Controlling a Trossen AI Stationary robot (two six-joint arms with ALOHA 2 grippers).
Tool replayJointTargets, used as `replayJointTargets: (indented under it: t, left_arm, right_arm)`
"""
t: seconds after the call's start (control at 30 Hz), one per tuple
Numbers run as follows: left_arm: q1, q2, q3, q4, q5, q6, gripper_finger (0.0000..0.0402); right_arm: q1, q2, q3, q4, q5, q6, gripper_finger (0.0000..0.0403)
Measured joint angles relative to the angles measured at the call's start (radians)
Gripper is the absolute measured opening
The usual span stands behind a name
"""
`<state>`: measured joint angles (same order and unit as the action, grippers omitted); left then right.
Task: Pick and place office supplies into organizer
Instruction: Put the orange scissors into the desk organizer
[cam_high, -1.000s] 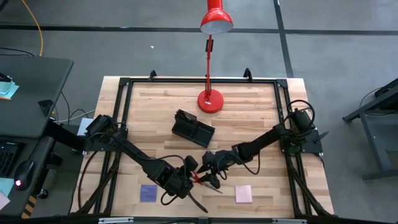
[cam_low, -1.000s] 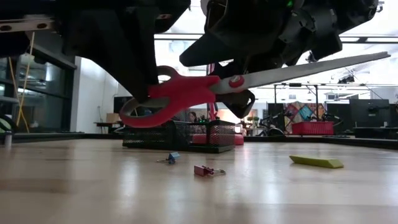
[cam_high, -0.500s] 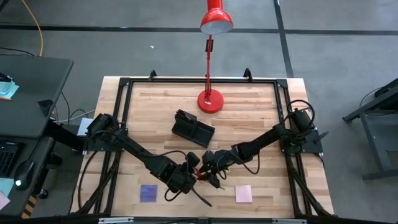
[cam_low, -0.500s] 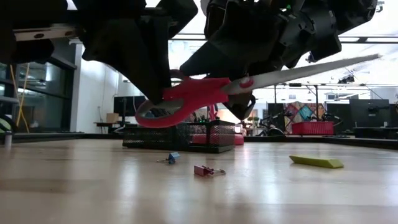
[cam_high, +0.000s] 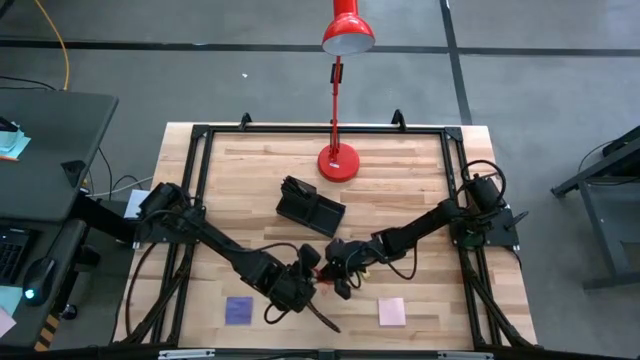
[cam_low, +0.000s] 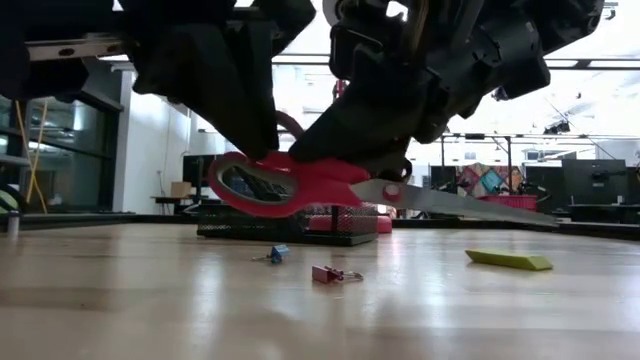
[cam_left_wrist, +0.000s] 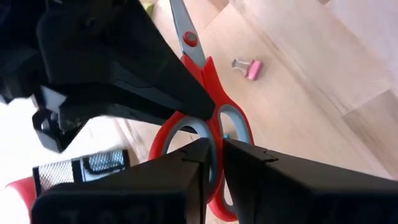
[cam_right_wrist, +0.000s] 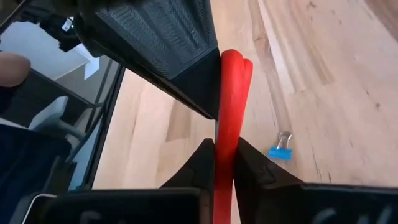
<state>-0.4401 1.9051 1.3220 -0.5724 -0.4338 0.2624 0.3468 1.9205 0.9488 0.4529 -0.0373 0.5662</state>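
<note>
Above the near middle of the counter (cam_high: 400, 200), both arms meet around the red-handled scissors (cam_low: 300, 183), which hang in the air clear of the wood. The left claw (cam_left_wrist: 213, 158) is clenched on one of the red handle loops, its two dark fingers pressed almost together around the plastic. The right claw (cam_right_wrist: 224, 155) is also clamped on the red handle, its fingers squeezing the plastic edge-on from both sides. From table height the scissors lie nearly level, the handles under the two claws and the steel blades running out to the right, dipping slightly toward the wood.

On the counter below, a small blue binder clip (cam_low: 277, 254) and a pink binder clip (cam_low: 328, 274) lie close together but apart, both untouched. Farther right, a yellow-green pad (cam_low: 508, 260) rests flat on the wood. From above, a purple sticky-note pad (cam_high: 238, 310) sits near the front edge on the left, and a pink sticky-note pad (cam_high: 391, 311) near the front edge on the right, well apart from each other.

The black organizer (cam_high: 309, 210) stands toward the middle of the counter, beyond the two claws, set at an angle. A red desk lamp (cam_high: 339, 160) stands behind it at the far side, its shade reaching past the far edge.
</note>
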Motion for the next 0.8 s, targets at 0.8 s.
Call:
replayJointTargets:
  t: [0.8]
  left_arm:
    - [-0.279,-0.368,-0.208,0.174,-0.219,-0.376,0.0062]
  right_arm:
    - [-0.018,-0.026,-0.002,0.194,0.080,-0.233,0.0011]
